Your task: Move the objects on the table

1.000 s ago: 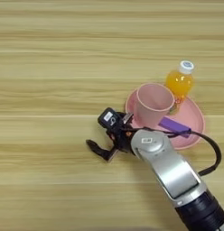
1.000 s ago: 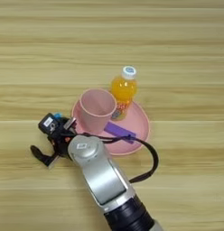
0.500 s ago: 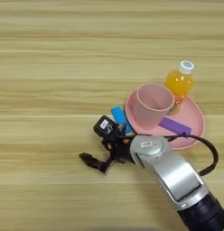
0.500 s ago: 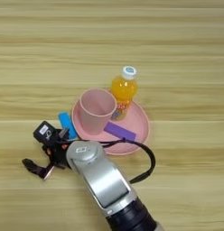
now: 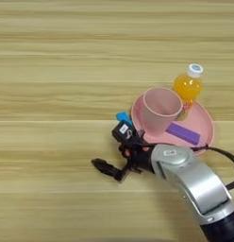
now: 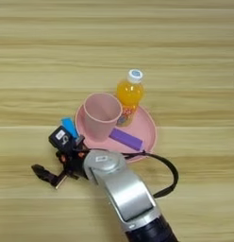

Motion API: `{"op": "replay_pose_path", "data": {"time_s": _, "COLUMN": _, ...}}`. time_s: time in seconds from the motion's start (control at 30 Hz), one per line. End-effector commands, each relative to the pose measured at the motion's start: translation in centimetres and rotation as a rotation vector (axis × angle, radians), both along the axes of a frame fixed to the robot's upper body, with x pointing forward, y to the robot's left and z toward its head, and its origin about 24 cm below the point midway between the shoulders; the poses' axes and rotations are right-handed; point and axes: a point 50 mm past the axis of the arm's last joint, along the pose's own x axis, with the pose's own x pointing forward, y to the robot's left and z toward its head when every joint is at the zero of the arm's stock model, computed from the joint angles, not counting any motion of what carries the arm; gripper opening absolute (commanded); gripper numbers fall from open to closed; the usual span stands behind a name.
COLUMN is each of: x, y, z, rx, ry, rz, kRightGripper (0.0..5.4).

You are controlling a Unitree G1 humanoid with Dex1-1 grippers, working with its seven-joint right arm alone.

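the blue block (image 5: pixel 122 116) is partly hidden behind the gripper (image 5: pixel 114 153), so only part of it shows. the cup (image 5: pixel 160 109) covers part of the plate (image 5: pixel 204 124) and the bottle's (image 5: pixel 188 86) base.

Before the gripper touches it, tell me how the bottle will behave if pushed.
The bottle stands upright, tall and narrow, so it will probably tip rather than slide. It looks full of juice, so likely heavy for its size. Once down, its round body would probably roll off the plate.
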Motion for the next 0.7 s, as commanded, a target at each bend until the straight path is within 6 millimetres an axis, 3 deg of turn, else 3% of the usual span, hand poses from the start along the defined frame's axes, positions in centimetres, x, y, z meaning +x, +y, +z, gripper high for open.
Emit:
{"op": "replay_pose_path", "data": {"time_s": 0.03, "x": 1.3, "y": -0.8, "z": 1.5, "rx": 0.047, "ry": -0.082, "rz": -0.036, "kRightGripper": 5.38}}
{"op": "replay_pose_path", "data": {"time_s": 0.3, "x": 2.7, "y": -4.3, "z": -0.4, "rx": -0.04, "ry": -0.042, "rz": -0.17, "kRightGripper": 5.38}}
{"op": "replay_pose_path", "data": {"time_s": 0.57, "x": 4.2, "y": -6.5, "z": -0.6, "rx": -0.03, "ry": -0.029, "rz": -0.228, "kRightGripper": 5.38}}
{"op": "replay_pose_path", "data": {"time_s": 0.7, "x": 4.3, "y": -6.7, "z": -0.6, "rx": -0.028, "ry": -0.035, "rz": -0.23, "kRightGripper": 5.38}}
